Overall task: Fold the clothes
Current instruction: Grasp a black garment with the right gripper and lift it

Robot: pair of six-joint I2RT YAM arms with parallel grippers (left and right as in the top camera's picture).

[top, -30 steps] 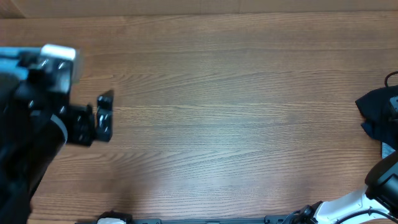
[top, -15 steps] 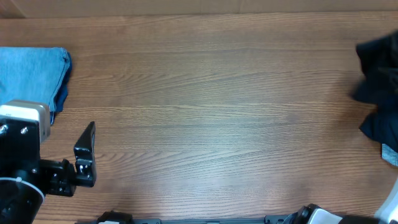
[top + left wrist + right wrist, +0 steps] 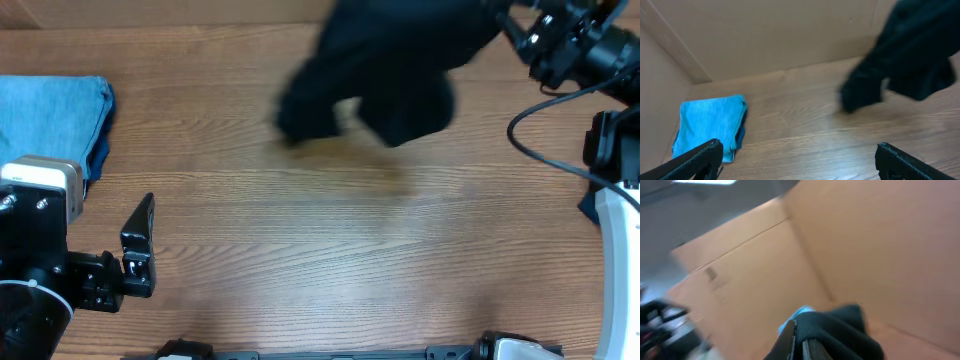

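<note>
The black T-shirt (image 3: 385, 75), at the table's (image 3: 330, 260) right edge a second ago, now hangs blurred from the clenched right gripper (image 3: 799, 341), trailing to its left. Folded light blue denim (image 3: 710, 125) lies ahead-left of the left gripper (image 3: 800, 157), jaws spread wide, empty.

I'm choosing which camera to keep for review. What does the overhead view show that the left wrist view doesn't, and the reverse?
Only overhead: the right arm at one end of the black garment, and a dark cloth at the table's right edge. Left wrist shows more of the cardboard wall behind the table. Both: the blurred black garment, the folded light blue garment and the open left gripper.
</note>
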